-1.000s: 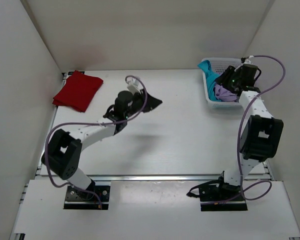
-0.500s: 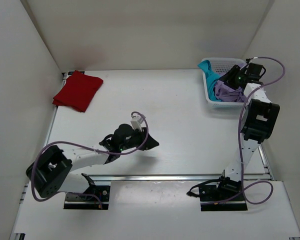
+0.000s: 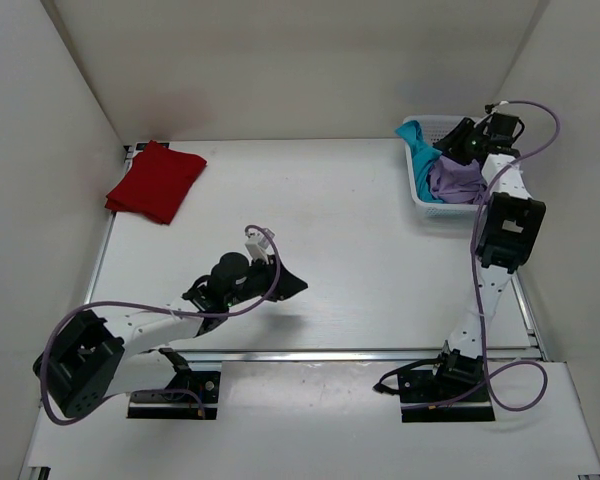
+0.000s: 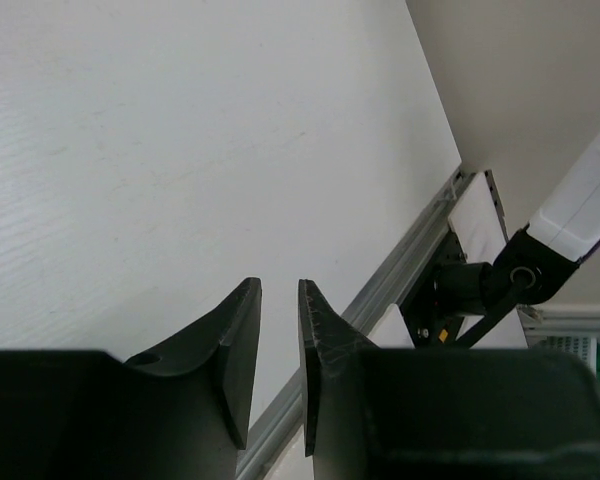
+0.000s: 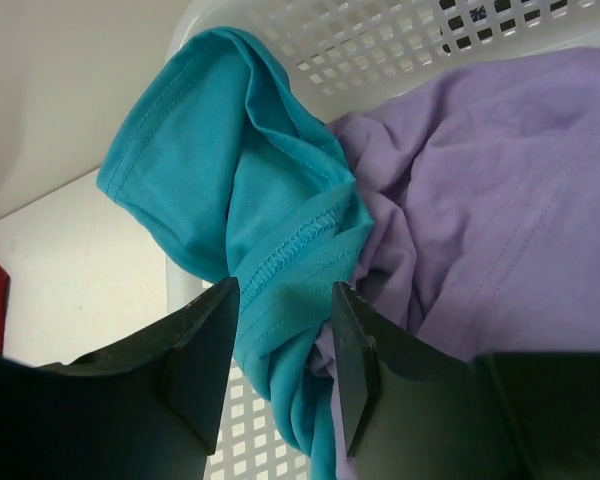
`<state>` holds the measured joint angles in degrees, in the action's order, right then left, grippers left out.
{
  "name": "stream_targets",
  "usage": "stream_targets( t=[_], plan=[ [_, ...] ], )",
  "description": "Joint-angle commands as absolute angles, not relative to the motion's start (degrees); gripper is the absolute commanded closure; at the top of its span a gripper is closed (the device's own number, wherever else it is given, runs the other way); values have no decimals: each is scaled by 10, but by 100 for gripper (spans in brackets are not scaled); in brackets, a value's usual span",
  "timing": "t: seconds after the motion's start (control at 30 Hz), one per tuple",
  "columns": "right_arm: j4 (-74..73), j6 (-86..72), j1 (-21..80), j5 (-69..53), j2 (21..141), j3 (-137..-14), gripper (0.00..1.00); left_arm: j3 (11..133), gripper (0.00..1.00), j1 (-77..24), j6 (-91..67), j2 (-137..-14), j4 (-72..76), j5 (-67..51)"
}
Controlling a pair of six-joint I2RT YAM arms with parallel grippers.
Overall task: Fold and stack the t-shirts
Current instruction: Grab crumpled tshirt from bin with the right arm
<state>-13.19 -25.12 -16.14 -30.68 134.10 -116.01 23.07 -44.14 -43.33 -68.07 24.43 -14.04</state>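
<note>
The right pincer point(image 5: 282, 290), jaws apart, hangs over the basket point(image 5: 380, 40). The teal t-shirt point(image 5: 230, 170) lies straight ahead between its tips, its bunched fold running lengthwise, with the lavender t-shirt point(image 5: 500, 200) just right.

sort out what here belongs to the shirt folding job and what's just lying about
Job:
red t-shirt, folded, far left
teal t-shirt, crumpled in the basket
lavender t-shirt, crumpled in the basket

Just there:
white mesh basket
table
</note>
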Motion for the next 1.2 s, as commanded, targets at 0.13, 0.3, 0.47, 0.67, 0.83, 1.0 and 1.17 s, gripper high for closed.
stream_targets(
  t=[0.13,0.3,0.47,0.67,0.83,1.0,1.17],
  plan=[
    [-217,-217,-146,-290,1390,-1274,60,232,67,-417,-427,-645,228,-118],
    [-239,-209,-133,-273,1405,-1313,65,228,67,-404,-431,-647,230,-124],
    [-301,-174,-118,-214,1423,-1356,53,217,66,-398,-433,-638,233,-122],
    [-313,-152,-99,-190,1423,-1355,69,216,67,-403,-438,-644,243,-127],
    [-331,-133,-83,-168,1419,-1377,95,216,66,-405,-440,-650,248,-127],
    [-353,-126,-69,-144,1394,-1399,100,218,67,-408,-443,-663,252,-127],
    [-378,-125,-66,-135,1314,-1414,100,253,66,-397,-443,-702,246,-174]
  ],
)
